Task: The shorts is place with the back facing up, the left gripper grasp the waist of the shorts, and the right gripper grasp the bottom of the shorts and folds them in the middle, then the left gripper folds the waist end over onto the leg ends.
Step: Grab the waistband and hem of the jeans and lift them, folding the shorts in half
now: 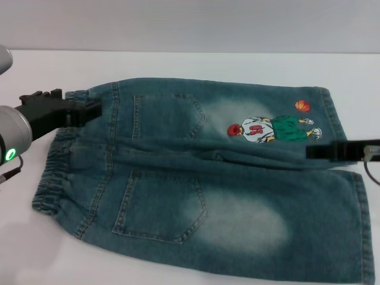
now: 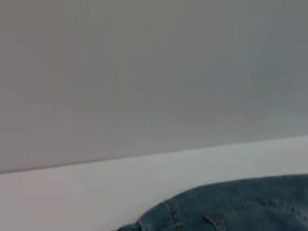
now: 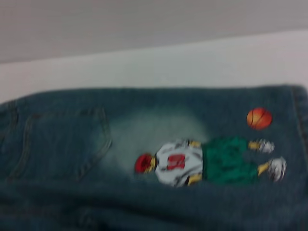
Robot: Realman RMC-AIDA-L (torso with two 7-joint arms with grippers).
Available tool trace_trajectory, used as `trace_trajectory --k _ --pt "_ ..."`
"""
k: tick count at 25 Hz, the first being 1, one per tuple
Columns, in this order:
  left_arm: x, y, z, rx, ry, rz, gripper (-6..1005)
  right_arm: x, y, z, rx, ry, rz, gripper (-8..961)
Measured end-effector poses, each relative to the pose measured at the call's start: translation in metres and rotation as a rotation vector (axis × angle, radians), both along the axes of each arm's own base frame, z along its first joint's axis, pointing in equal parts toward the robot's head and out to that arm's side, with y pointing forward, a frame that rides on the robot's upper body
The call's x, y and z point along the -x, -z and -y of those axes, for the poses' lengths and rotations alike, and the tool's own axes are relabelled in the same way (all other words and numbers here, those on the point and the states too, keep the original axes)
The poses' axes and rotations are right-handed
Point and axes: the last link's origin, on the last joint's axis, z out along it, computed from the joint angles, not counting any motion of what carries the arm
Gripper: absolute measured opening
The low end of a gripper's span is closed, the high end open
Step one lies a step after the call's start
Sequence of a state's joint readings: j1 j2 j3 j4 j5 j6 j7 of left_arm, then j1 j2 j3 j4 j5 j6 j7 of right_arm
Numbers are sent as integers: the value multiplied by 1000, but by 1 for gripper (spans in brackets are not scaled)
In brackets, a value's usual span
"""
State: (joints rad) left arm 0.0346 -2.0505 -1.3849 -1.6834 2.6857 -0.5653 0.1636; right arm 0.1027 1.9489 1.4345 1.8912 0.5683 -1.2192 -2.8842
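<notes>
**Shorts laid flat, both claws at the far half**

Shorts [image 1: 196,178] lie back-up on the white desk [image 1: 178,62], waist toward my left. My left claw [image 1: 89,111] is at the far waistband, my right claw [image 1: 314,152] at the far leg's hem; whether either is spread or pinched shut, I cannot tell. To fold well, I should grip both ends evenly and carry them together.

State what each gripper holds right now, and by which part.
Nothing is held. The left gripper sits at the waist of the shorts, the right gripper by the leg ends; neither grips fabric.
</notes>
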Motion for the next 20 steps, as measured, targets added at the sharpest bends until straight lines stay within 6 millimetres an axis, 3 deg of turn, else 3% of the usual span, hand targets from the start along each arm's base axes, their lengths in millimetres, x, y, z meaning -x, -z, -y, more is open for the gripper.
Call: trace_trajectory --k 10,20 --pt "4 -14 9 144 -101 -84 785 -9 2 16 37 88 -18 607" --pt "13 -12 16 316 -227 -159 784 -17 1 28 38 143 -1 607"
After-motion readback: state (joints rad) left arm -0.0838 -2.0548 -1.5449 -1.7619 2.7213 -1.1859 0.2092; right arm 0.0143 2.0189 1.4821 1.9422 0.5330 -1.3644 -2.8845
